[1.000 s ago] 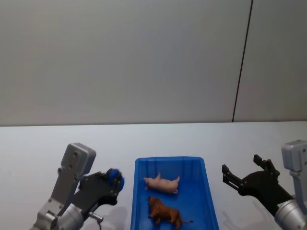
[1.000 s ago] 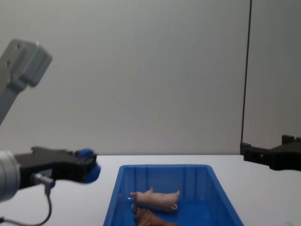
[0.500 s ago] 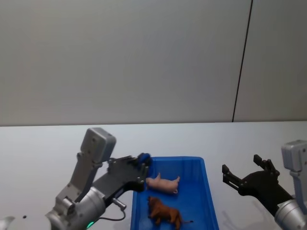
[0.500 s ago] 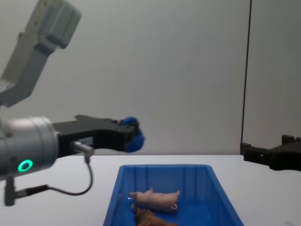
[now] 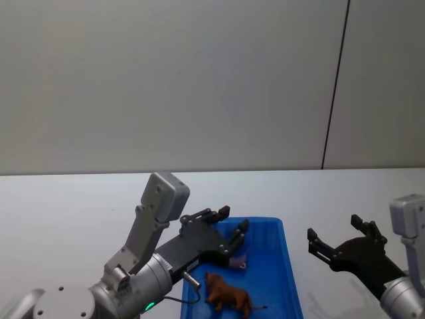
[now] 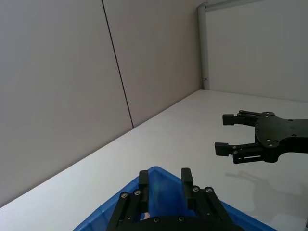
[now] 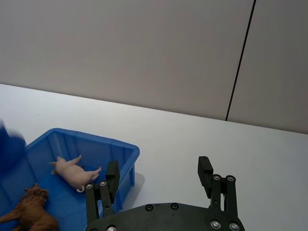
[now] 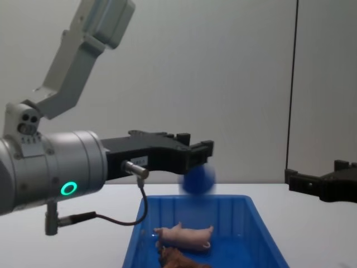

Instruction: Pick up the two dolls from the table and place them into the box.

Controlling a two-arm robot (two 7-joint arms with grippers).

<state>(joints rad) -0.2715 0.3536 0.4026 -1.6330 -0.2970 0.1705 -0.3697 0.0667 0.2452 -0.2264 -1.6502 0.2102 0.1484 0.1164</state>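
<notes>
Both dolls lie inside the blue box (image 8: 223,199): the pale pink pig (image 8: 184,235) on its side and the reddish-brown furry one (image 5: 226,296) nearer to me. The right wrist view shows the pig (image 7: 72,169) and the brown doll (image 7: 31,211) in the box (image 7: 96,139). My left gripper (image 8: 196,144) hangs open over the box's far end. A small blue ball (image 8: 198,180) is in the air just below its fingers. In the head view the left gripper (image 5: 229,222) covers most of the pig. My right gripper (image 5: 335,232) is open to the right of the box, holding nothing.
The white table (image 5: 66,199) stretches wide on both sides of the box and ends at a plain grey wall. From the left wrist view, the right gripper (image 6: 226,132) hovers over bare tabletop beyond the box rim (image 6: 101,216).
My left arm swung right and upward from beside the box to above it, carrying the blue ball. Its fingers have opened and the ball is dropping. The right arm stayed still.
</notes>
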